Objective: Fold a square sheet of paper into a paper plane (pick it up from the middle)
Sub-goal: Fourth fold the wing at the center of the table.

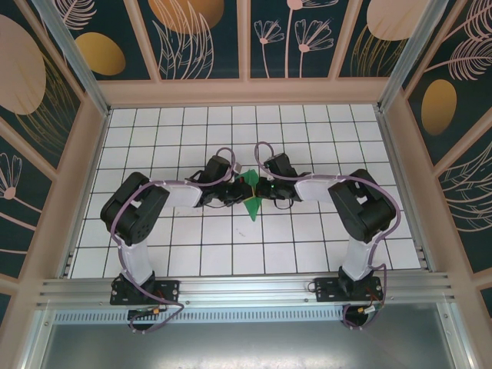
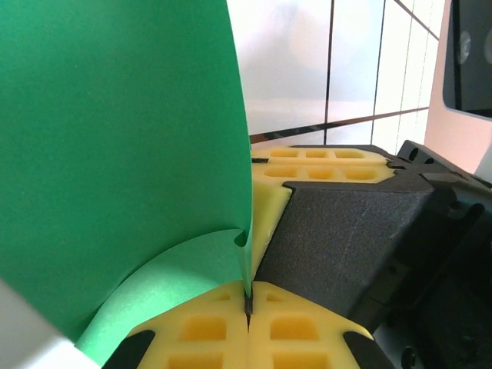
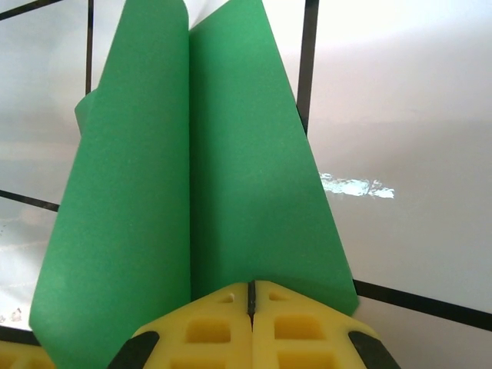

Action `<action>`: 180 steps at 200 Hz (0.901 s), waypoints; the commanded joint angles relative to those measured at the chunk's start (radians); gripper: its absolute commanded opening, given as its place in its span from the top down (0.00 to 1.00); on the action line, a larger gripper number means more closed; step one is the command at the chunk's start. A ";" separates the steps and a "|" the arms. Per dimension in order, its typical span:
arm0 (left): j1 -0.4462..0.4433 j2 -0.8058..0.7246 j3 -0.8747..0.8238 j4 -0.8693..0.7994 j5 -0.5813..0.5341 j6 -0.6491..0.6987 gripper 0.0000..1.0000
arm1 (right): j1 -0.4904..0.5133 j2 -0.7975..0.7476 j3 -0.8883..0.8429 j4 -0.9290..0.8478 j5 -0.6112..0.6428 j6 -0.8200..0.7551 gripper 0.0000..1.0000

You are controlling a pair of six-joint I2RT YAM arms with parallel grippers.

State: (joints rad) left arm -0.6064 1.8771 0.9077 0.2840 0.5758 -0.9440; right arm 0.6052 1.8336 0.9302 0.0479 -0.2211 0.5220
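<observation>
Landmark: the front rail [image 1: 246,286], the metal bar along the near edge of the bench [image 1: 154,138]; we place everything from it.
Green paper [image 1: 252,194]: well beyond the front rail, opposite its middle, caught between the two tools. It is already folded narrow with a lengthwise crease, and its point aims back toward the rail. We cannot tell whether that point touches the bench.
Left tool [image 1: 233,192]: beyond the rail's left half and touching the paper. Its yellow pads [image 2: 207,330] are pressed together on the sheet's edge, and the paper rises out of the seam between them.
Right tool [image 1: 270,188]: beyond the rail's right half, facing the left one. It is clamped on the paper at the foot of the crease, with a flap standing on each side.
Why held so: we judge that two opposed grips hold the thin sheet taut and raised, so the crease can be worked without the paper sliding on the tiles.
Step in hand: we read this as mid-fold, shaping the dart along its centre line.
Risk: one flap bows near the left pads; pulling apart could tear or skew it.
</observation>
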 commanded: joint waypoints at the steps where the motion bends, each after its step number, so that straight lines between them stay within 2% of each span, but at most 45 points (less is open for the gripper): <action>1: 0.015 0.001 0.003 -0.039 0.030 0.084 1.00 | 0.008 0.052 -0.016 -0.124 0.070 -0.042 1.00; 86: 0.040 -0.012 -0.003 -0.066 0.057 0.130 1.00 | 0.007 0.052 0.002 -0.133 0.063 -0.066 1.00; 106: 0.050 -0.043 -0.027 -0.052 0.024 0.127 1.00 | 0.008 0.054 0.004 -0.135 0.063 -0.070 1.00; 138: 0.053 0.006 0.055 -0.163 0.029 0.230 1.00 | 0.008 0.057 0.005 -0.136 0.055 -0.072 1.00; 167: 0.055 0.022 0.053 -0.183 0.010 0.260 1.00 | 0.008 0.054 0.011 -0.140 0.050 -0.076 1.00; 180: 0.054 0.022 0.033 -0.133 0.038 0.235 1.00 | 0.008 0.055 0.011 -0.133 0.039 -0.076 1.00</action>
State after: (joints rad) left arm -0.5606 1.8751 0.9447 0.1505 0.6060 -0.7364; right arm 0.6106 1.8359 0.9478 0.0181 -0.2096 0.4686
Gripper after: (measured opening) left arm 0.068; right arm 0.068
